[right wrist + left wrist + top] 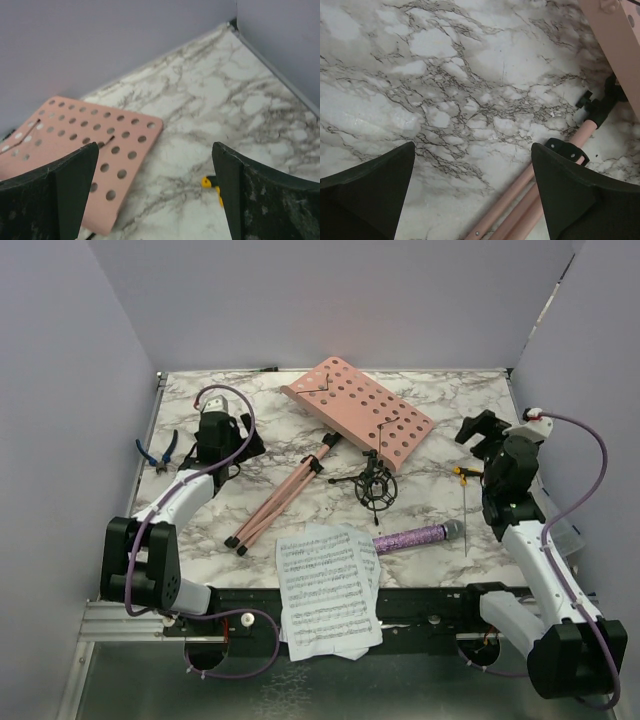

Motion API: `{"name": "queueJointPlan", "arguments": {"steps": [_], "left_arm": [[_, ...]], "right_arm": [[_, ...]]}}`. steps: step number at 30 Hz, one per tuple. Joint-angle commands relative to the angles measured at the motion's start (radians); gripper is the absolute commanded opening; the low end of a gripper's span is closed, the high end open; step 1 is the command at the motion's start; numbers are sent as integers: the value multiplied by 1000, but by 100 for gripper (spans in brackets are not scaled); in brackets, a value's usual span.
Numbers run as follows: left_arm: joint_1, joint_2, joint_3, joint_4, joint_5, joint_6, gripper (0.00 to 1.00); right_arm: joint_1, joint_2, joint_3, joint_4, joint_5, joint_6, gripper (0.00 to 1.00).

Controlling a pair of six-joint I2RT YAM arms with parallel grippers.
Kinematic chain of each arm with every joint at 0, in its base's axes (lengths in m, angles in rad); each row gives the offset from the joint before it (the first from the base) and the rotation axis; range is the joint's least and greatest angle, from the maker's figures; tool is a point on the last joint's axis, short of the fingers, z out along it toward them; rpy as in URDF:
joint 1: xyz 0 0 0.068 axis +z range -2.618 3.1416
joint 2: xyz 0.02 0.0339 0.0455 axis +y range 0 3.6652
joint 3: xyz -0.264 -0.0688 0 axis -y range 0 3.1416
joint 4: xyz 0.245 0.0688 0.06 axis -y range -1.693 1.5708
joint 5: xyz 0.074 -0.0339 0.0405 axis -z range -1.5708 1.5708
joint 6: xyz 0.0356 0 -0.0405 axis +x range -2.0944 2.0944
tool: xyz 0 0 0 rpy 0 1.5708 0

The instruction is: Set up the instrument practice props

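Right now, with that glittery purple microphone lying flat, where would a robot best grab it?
Grip the glittery purple microphone around mid-handle, coming straight down from above. It lies flat, roughly left to right, so jaws set across its slim round body should close cleanly. The right gripper, open, is the nearer one.

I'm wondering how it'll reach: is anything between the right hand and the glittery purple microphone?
Yes. The yellow-handled screwdriver lies between the right hand and the microphone, its shaft running past the microphone's head. The hand is open.
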Motion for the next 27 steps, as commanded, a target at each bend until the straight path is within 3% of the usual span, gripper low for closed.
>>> {"name": "queueJointPlan", "arguments": {"steps": [1,5,9,14,19,27], "left_arm": [[6,-114,-1,-65,77,-39,99],[7,-216,-48,-76,-37,-99,99],[15,-271,-106,-217,-280,-372,99],[35,-209,-117,-235,-196,-260,99],[34,-125,-93,-242,-118,-164,99],[6,-130,-111,-196,81,-102,99]], "right_arm": [[-5,-47,-33,-337,-7,148,100],[-5,-41,-23,-460,82,301,100],[-5,-19,-16,-536,117,403,100],[-6,0,-31,-489,0,342,100],[-4,58,-35,-422,-251,281,100],[-6,324,26,-331,-629,370,99]]}}
